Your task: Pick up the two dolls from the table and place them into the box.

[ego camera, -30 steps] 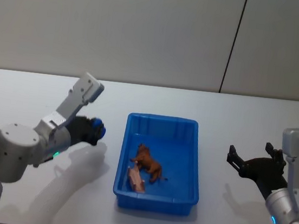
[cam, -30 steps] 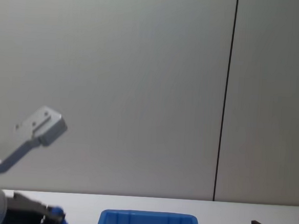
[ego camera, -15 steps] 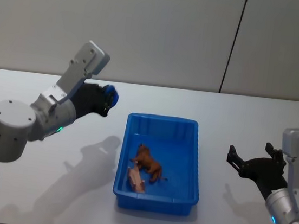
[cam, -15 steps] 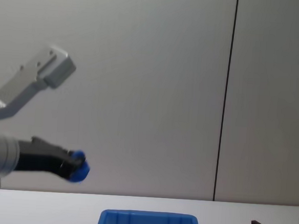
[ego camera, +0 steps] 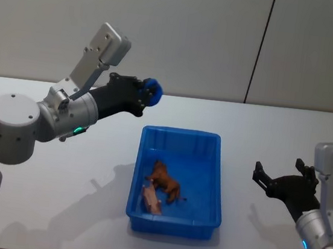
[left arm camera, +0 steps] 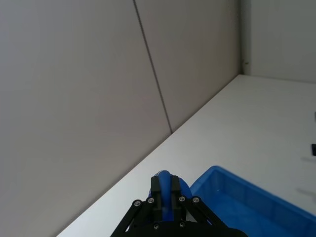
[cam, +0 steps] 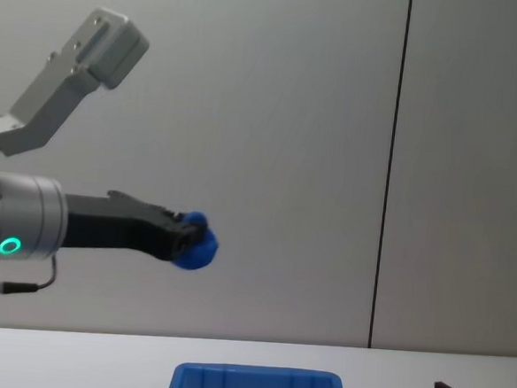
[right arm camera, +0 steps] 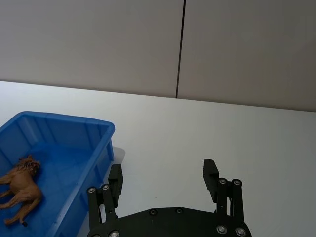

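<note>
Two dolls lie inside the blue box: a reddish-brown one and a peach-tan one beside it. The right wrist view also catches the brown doll in the box. My left gripper hangs high over the table, just beyond the box's far left corner, shut on a small blue object. In the left wrist view that blue object sits between the fingers, with the box below. My right gripper rests open to the right of the box, nothing in it.
The white table runs back to a grey wall with a dark vertical seam. The box's rim shows at the bottom of the chest view.
My left arm has risen from the table's left side and swung right, towards the box, carrying the blue object. The right arm and the dolls have not moved.
</note>
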